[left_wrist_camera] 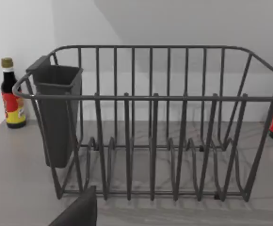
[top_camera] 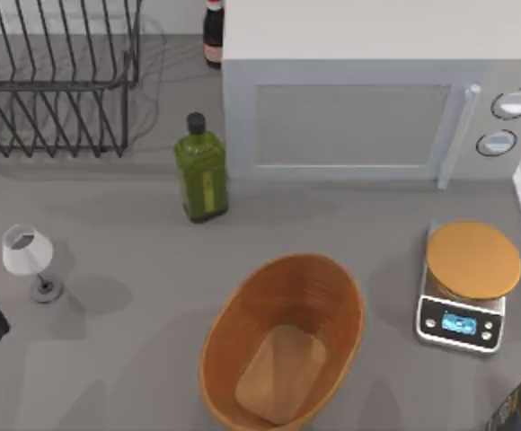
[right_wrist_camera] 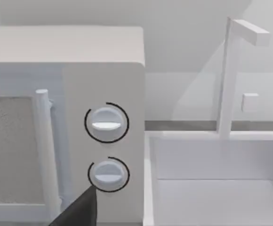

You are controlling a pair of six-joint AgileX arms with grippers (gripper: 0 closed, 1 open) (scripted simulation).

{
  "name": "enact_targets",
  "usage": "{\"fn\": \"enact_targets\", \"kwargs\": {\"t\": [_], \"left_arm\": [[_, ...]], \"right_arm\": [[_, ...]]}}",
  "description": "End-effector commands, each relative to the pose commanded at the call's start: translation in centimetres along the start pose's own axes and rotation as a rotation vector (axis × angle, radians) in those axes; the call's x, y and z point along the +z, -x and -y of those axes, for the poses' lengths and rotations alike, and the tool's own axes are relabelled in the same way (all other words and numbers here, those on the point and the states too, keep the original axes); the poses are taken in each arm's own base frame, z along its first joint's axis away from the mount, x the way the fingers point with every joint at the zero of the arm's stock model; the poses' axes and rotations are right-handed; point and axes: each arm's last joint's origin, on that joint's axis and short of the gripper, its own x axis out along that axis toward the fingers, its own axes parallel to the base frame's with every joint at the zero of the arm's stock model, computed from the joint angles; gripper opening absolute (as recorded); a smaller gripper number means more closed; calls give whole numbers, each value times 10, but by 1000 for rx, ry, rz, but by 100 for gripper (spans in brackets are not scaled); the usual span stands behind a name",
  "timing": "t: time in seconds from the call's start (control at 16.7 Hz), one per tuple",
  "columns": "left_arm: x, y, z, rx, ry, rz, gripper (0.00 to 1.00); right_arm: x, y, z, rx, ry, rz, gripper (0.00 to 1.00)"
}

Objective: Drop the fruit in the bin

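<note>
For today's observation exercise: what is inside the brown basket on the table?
The basket holds nothing: its ribbed sides and flat, lighter base show bare from above. No fruit lies in it. Nothing covers its inside.

Layout of the table, top view: bin at front centre; scale to its right; oil bottle behind the bin, just left of the microwave, which stands at the back right; sauce bottle behind the microwave's left corner; dish rack at the back left, a cutlery holder on one end; small lamp near the left edge; sink beside the microwave
</note>
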Motion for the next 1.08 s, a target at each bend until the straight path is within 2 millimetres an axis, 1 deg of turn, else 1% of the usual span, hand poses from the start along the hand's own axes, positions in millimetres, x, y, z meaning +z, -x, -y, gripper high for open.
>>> {"fn": "enact_targets", "kwargs": {"t": [0.12, 0.24, 0.42, 0.6, 0.72, 0.84, 0.96, 1.08], "left_arm": [[0, 0, 0, 0, 0, 0, 100], [6, 0, -1, 6, -11, -21, 100], [27, -3, -3, 21, -50, -111, 100], [54, -18, -7, 31, -102, -287, 100], [67, -38, -12, 27, -136, -455, 100], [74, -66, -19, 13, -162, -646, 100], [74, -97, -28, -13, -180, -838, 100], [69, -127, -38, -47, -189, -1009, 100]], "right_arm": [[0, 0, 0, 0, 0, 0, 100], [0, 0, 0, 0, 0, 0, 100], [0, 0, 0, 0, 0, 0, 100], [0, 0, 0, 0, 0, 0, 100], [0, 0, 0, 0, 0, 0, 100], [0, 0, 0, 0, 0, 0, 100], [0, 0, 0, 0, 0, 0, 100], [0, 0, 0, 0, 0, 0, 100]]}}
